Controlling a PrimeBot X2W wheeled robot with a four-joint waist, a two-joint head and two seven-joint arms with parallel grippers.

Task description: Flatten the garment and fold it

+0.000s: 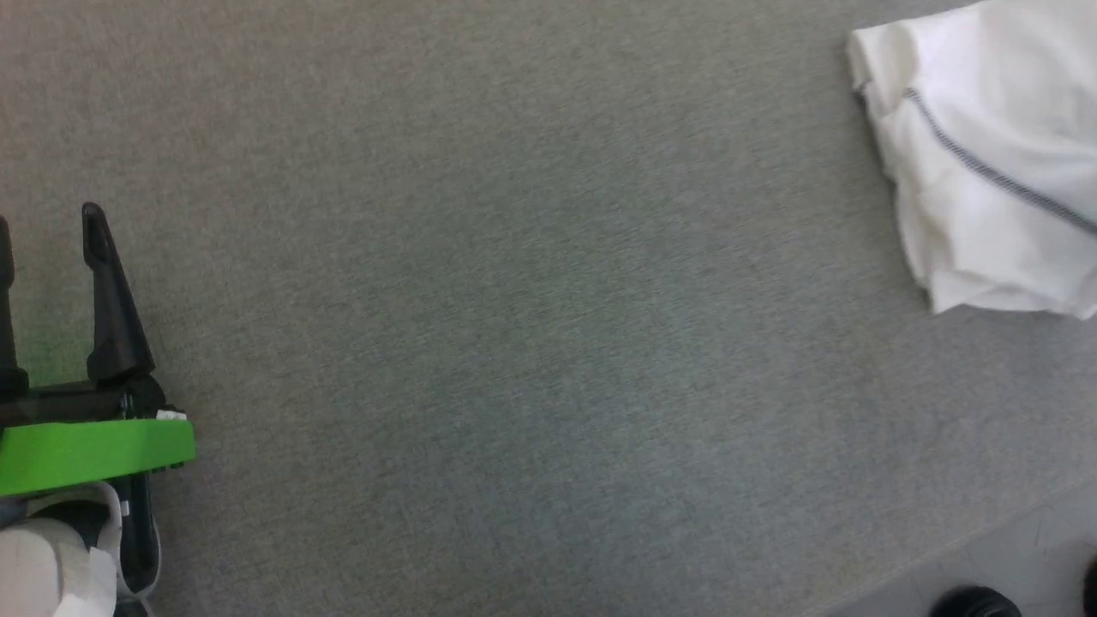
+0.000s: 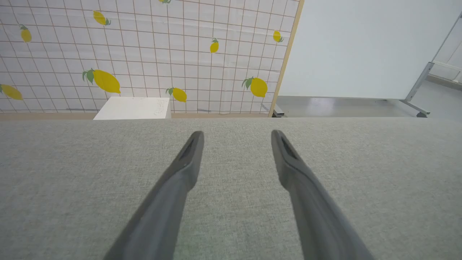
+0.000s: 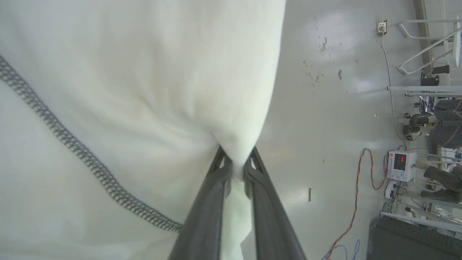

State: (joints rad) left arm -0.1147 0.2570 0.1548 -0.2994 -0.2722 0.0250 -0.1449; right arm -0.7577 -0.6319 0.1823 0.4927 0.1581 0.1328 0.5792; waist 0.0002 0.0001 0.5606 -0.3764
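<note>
At the table's [image 1: 548, 343] far right edge, the garment [image 1: 986, 154] sits folded in a white bundle, part of it running past the head view's border. The right gripper [image 3: 237, 155] has its fingers drawn narrow and clamped on a pinch of the cloth, which puckers into a tight cone at the tips and fans out above them. The bare floor [image 3: 325, 144] shows beyond the fabric, so this hold is probably at an outer edge of the shirt, taken to shift the bundle. The left gripper [image 1: 47, 231] waits near the table's left edge, well apart from the garment, fingers wide and holding nothing. It hovers over bare grey cloth, likely kept ready for a second hold once an edge comes within reach. The garment is plain white and soft, creased into broad rounded folds. One dark zigzag-stitched seam [image 1: 986, 167] crosses it on a slant. No sleeve, collar or hem can be told apart, as the garment appears already folded into a compact bundle.
</note>
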